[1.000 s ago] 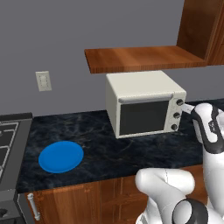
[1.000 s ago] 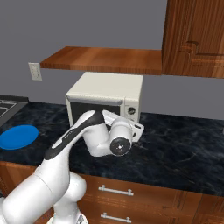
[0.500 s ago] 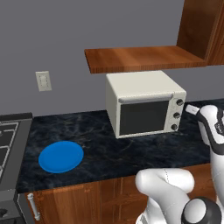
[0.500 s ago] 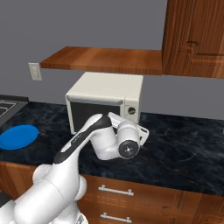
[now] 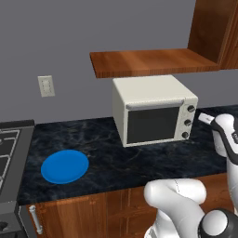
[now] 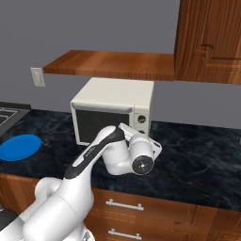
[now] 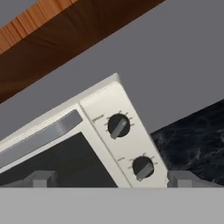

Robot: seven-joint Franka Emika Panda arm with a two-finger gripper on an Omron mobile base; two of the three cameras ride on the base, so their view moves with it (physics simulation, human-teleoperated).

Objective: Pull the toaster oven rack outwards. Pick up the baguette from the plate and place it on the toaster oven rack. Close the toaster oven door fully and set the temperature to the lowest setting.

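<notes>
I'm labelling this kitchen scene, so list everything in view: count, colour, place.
toaster oven: one, cream-white, on the counter under the shelf
toaster oven door: one, dark glass, shut
knobs: three, grey, down the oven's right side
plate: one, bright blue, bare, on the counter left of the oven
counter: one, dark marbled
shelf: one, brown wood, on the wall above the oven
wall switch: one, pale, left of the oven
stove: one, dark, far left
hand: one, open, tips dark grey, facing the oven's knobs
</notes>
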